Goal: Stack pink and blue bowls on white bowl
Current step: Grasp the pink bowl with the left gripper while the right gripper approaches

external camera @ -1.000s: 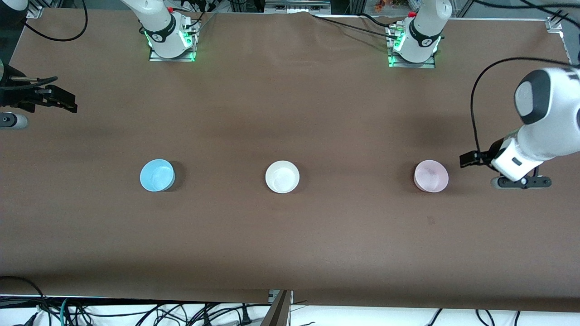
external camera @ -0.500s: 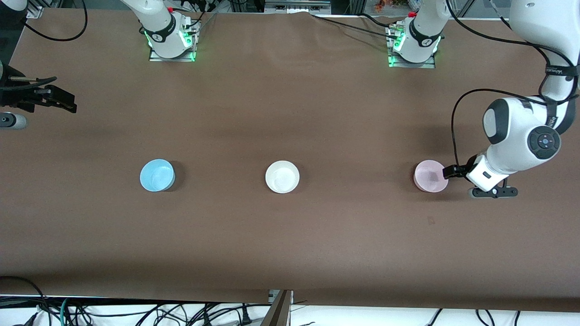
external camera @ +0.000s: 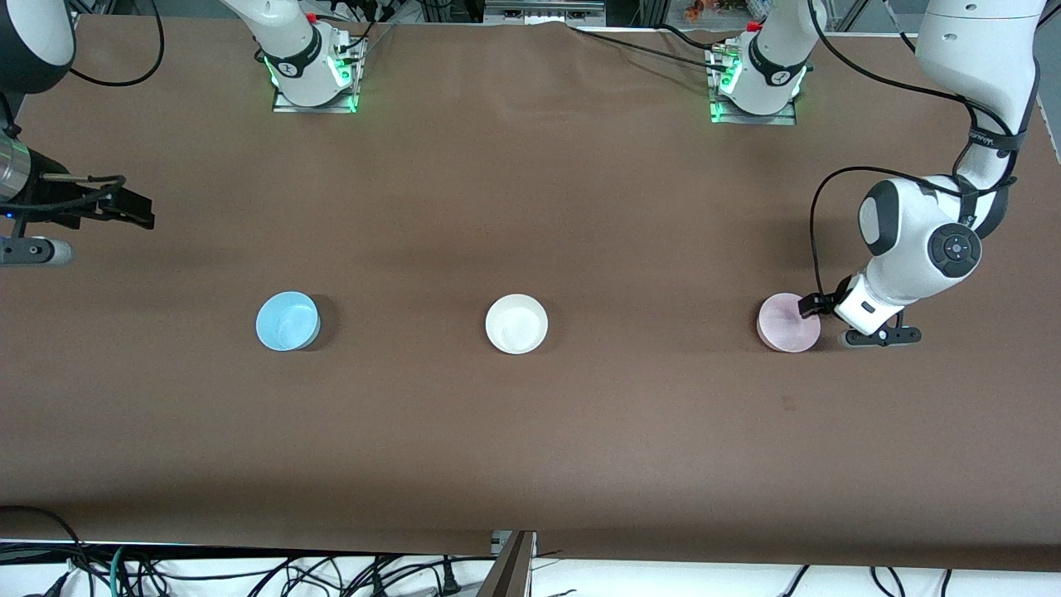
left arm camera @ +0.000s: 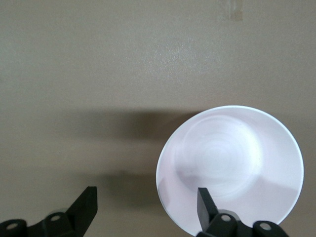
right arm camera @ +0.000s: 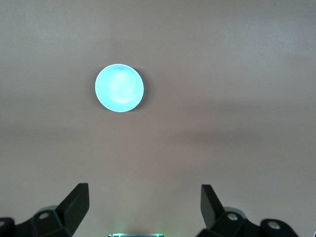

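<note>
While three bowls sit in a row across the brown desk point(external camera: 530, 448), about level w/ each other, the blue bowl point(external camera: 287, 321) lies toward the right arm's end, the white bowl point(external camera: 516, 324) in the middle, the pink bowl point(external camera: 788, 322) toward the left arm's end. Left hand point(external camera: 816, 305) is low at the pink bowl's rim, fingers point(left arm camera: 206, 206) apart, one over the bowl, one outside it, nothing gripped. Right hand point(external camera: 124, 209), fingers spread wide & empty, waits up over the desk's edge, well apart from the blue bowl.

one pink bowl point(external camera: 787, 322), one white bowl point(external camera: 516, 324), one blue bowl point(external camera: 287, 321)
</note>
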You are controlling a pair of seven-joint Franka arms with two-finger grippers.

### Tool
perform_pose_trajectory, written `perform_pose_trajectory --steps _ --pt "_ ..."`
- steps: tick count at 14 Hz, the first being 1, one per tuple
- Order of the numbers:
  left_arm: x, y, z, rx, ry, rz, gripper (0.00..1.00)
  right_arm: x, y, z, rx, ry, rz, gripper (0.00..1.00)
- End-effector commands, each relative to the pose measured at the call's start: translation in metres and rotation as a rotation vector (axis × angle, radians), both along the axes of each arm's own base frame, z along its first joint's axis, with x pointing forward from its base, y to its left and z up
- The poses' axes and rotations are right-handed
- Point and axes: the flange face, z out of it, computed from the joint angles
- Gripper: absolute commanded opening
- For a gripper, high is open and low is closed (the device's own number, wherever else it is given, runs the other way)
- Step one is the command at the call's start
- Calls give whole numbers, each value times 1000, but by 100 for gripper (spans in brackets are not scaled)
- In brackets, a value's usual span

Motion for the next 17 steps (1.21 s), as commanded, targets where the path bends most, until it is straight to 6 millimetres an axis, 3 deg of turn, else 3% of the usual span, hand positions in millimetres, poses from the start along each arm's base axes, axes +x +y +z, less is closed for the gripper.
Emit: perform_pose_trajectory --steps 1,4,8,14,17 --pt "-1 1 -1 2 -19 -4 77 7 1 -14 12 7 -21 100" --pt "1 0 -12 3 -28 0 62 22 3 -45 12 29 -13 100" --pt "1 -1 -11 4 -30 1 44 42 1 -90 14 42 -7 100" --pt "4 -5 -6 -11 -36 18 43 69 -23 -195 91 98 -53 100" --pt "5 -8 -7 -14 -36 32 34 67 -22 -236 108 94 -64 100"
